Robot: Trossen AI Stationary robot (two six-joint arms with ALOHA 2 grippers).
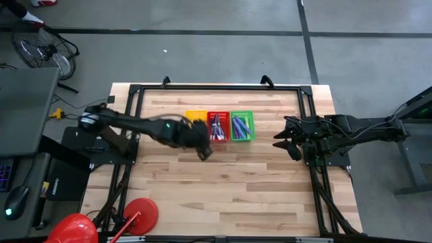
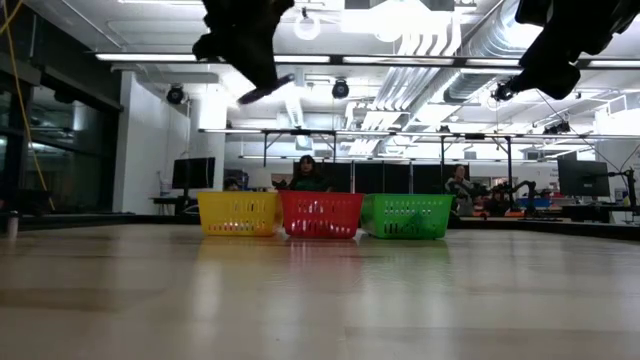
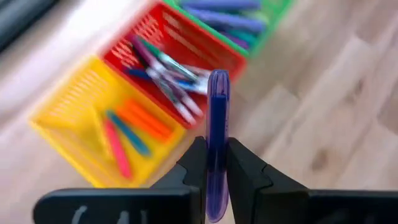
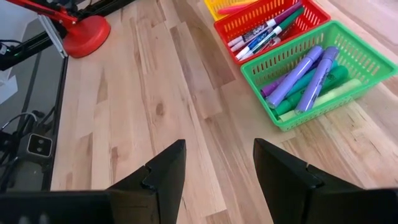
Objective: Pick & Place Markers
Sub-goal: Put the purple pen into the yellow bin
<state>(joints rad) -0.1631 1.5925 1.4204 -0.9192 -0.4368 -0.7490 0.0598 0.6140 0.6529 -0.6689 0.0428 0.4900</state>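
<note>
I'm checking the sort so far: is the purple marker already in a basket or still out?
Out. The left gripper holds the purple marker between its fingers, above the table beside the red basket.

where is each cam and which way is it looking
High: above the table, straight down; both arms, baskets.
Low: table height, level across to the baskets and room; arms hang from above.
Left wrist: past the left gripper, shut on a purple marker, toward the baskets.
Right wrist: past the open right gripper, toward the green basket.
All share the baskets.
</note>
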